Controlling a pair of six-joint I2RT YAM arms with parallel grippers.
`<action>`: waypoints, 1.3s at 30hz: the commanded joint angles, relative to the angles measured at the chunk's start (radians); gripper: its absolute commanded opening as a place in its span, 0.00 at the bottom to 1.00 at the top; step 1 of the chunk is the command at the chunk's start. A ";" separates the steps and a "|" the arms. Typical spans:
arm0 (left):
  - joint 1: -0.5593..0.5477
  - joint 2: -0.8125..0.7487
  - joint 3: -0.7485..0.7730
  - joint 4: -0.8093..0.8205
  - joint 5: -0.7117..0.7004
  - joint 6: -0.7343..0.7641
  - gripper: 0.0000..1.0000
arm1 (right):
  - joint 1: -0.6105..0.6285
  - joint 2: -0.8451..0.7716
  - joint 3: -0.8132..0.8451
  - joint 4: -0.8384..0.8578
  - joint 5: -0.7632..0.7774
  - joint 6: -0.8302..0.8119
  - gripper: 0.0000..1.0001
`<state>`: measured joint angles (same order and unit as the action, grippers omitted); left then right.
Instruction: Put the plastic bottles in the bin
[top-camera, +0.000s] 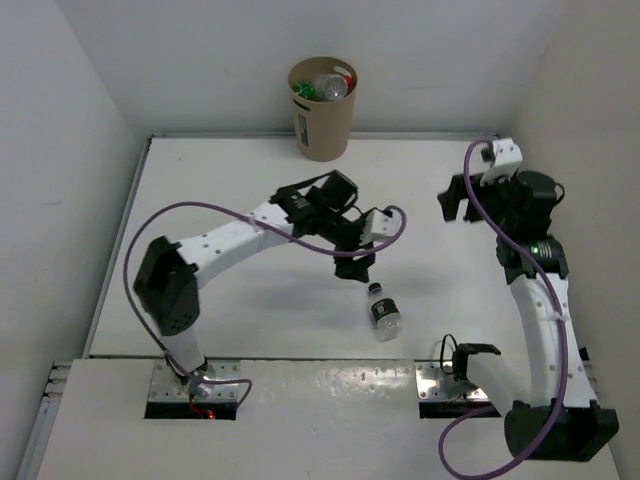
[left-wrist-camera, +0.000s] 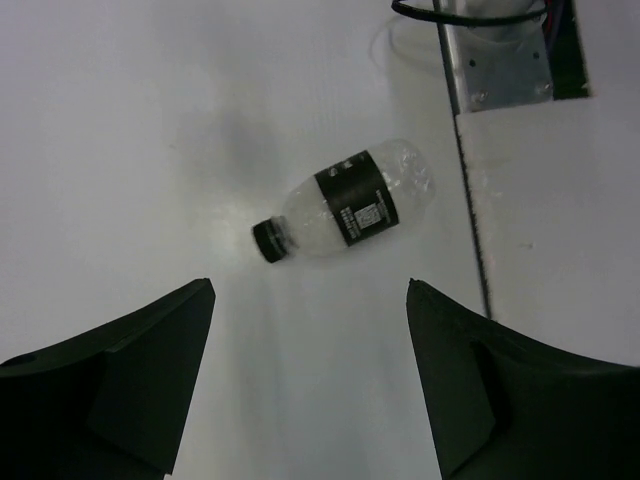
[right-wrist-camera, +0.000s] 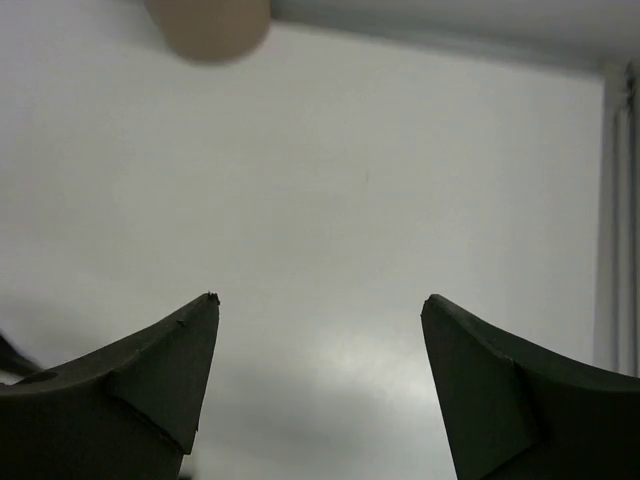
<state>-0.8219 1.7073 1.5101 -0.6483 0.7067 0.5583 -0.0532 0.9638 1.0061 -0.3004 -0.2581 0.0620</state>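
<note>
One clear plastic bottle (top-camera: 383, 312) with a black cap and black label lies on its side on the white table near the front middle; it also shows in the left wrist view (left-wrist-camera: 345, 204). My left gripper (top-camera: 353, 262) (left-wrist-camera: 310, 300) is open and empty, just above and behind the bottle's cap end, apart from it. The tan bin (top-camera: 322, 110) stands at the back wall with several bottles inside, one green. Its base shows blurred in the right wrist view (right-wrist-camera: 208, 22). My right gripper (top-camera: 455, 203) (right-wrist-camera: 318, 305) is open and empty over the right side of the table.
White walls enclose the table on the left, back and right. Metal mounting plates (top-camera: 195, 383) hold the arm bases at the near edge; the right one shows in the left wrist view (left-wrist-camera: 500, 60). Purple cables loop from both arms.
</note>
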 joint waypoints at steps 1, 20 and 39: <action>-0.025 0.147 0.119 0.021 -0.020 -0.386 0.84 | -0.028 -0.126 -0.099 -0.241 -0.030 -0.039 0.81; 0.076 0.236 -0.050 0.311 -0.020 -1.028 0.69 | -0.039 -0.293 -0.236 -0.298 0.033 -0.071 0.81; -0.052 -0.003 -0.098 0.193 0.211 0.149 0.82 | -0.039 -0.280 -0.250 -0.299 0.074 -0.068 0.81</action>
<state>-0.8154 1.7535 1.3193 -0.3187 0.8642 0.2604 -0.0895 0.6758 0.7525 -0.6296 -0.2070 -0.0082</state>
